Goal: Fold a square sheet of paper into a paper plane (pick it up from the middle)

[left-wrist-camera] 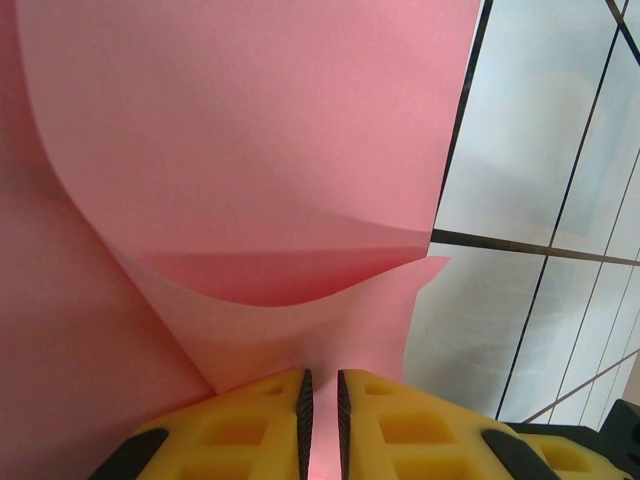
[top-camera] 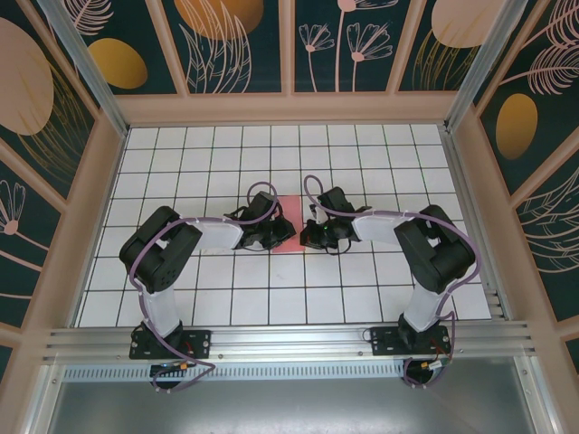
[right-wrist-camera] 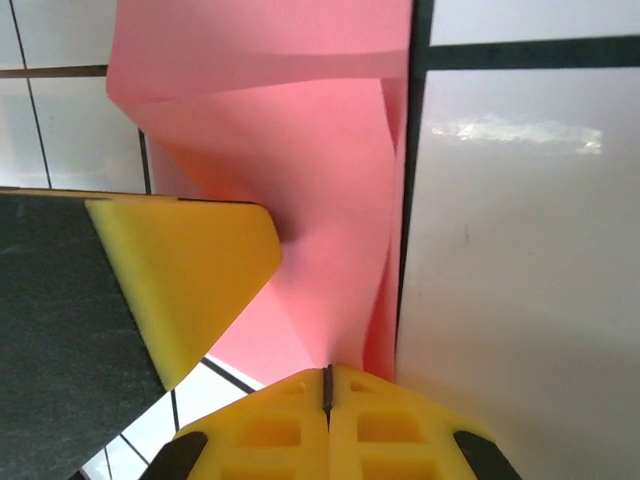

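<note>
The square sheet of paper point(top-camera: 287, 209) is salmon-pink and lies partly folded at the middle of the tiled table, between my two grippers. In the left wrist view the paper point(left-wrist-camera: 250, 150) curls up in two layers and runs down into the narrow slit between my yellow fingers. The left gripper point(left-wrist-camera: 321, 410) is part open around it, its jaws a small gap apart. In the right wrist view the right gripper point(right-wrist-camera: 327, 385) is shut tight on the near edge of the paper point(right-wrist-camera: 310, 190). A yellow finger point(right-wrist-camera: 190, 265) of the left gripper rests against the sheet.
White tiles with dark grid lines point(top-camera: 271, 298) cover the table. Tan walls with patterned panels point(top-camera: 99, 208) fence it on three sides. An aluminium rail point(top-camera: 289, 342) runs along the near edge. Both arms reach inward and nearly meet at the centre.
</note>
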Robot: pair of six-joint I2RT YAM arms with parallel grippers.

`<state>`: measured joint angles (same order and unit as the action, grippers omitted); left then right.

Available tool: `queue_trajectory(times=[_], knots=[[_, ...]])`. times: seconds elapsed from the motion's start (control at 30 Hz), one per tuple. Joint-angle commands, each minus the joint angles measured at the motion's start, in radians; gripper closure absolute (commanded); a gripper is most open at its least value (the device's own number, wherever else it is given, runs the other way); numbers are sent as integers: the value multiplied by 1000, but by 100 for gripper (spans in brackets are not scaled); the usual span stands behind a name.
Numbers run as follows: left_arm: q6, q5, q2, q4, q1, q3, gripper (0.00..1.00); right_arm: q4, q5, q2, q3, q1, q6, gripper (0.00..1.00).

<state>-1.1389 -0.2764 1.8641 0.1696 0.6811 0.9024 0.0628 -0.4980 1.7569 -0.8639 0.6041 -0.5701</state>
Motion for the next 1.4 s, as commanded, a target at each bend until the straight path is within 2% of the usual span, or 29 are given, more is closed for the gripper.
queue_trajectory(times=[0.0,0.4,0.9,1.2,1.37], knots=[[-14,36,21,-61,2,-12,81,-47,-66,-43,33,14,26,94],[-11,43,15,-68,2,-14,81,-17,16,-8,33,10,12,95],[-12,46,11,-67,3,-16,81,6,-3,26,61,-1,11,96],[-14,48,6,-66,2,-19,81,-4,-59,-33,27,-17,21,95],[-12,46,6,-64,3,-16,81,-5,-43,7,20,-17,19,95]])
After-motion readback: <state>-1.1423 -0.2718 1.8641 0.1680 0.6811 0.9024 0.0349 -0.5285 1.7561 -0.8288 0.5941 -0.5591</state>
